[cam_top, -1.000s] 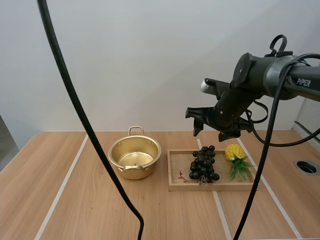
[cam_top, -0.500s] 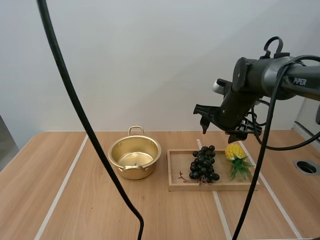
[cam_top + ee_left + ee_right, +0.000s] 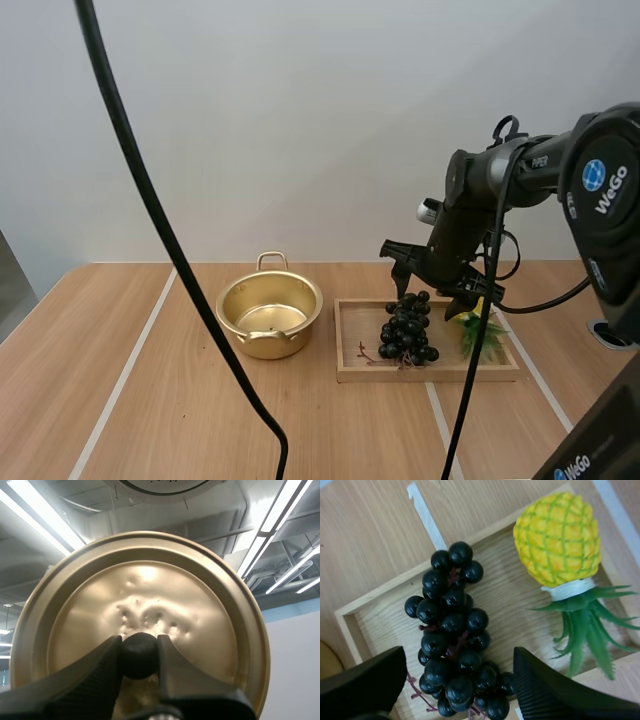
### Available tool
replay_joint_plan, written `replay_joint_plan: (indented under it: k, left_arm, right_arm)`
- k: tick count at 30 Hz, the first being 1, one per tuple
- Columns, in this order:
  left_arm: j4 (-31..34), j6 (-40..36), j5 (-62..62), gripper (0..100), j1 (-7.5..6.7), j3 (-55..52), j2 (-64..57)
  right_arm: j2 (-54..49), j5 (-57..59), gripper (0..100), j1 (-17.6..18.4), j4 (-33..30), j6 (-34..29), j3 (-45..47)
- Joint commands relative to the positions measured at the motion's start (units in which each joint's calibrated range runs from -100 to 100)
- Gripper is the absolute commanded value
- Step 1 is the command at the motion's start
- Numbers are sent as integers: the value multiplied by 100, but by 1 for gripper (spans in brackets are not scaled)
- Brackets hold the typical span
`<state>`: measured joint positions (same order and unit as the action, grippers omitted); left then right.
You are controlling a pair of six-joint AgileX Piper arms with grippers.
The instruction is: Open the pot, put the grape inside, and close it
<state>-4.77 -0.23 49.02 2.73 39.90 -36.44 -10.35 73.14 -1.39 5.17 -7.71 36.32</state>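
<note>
A gold pot [image 3: 269, 315] stands open, without its lid, on the wooden table. Its gold lid [image 3: 135, 595] is up in my left gripper [image 3: 139, 647], which is shut on the lid's black knob [image 3: 138, 656]. A bunch of dark grapes [image 3: 408, 327] lies on a wooden tray [image 3: 350, 372] to the right of the pot. My right gripper [image 3: 435, 283] hangs open just above the bunch. From the right wrist, the grapes [image 3: 452, 630] lie between and below the two spread fingers [image 3: 547, 690] of that gripper [image 3: 455, 680].
A toy pineapple [image 3: 478, 320] lies on the tray to the right of the grapes, its yellow body [image 3: 557, 535] close to the gripper's right finger. The tray's rim [image 3: 380, 597] runs round both. Bare table lies left of and in front of the pot.
My right arm has come down and drawn back toward the tray, from high over the table to just above the grapes, its fingers still apart. Pot and tray have not moved.
</note>
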Motion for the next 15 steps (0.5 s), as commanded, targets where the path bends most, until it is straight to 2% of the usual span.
replay_joint_plan:
  k: [1,15]
  left_arm:
    - [-17,-40,-244,0,2,29,0]
    - [-17,-40,-244,0,2,29,0]
  right_arm:
    - [151,-50,100,-13,35,30,-131]
    - [424,-167,100,142,4,-23,-247]
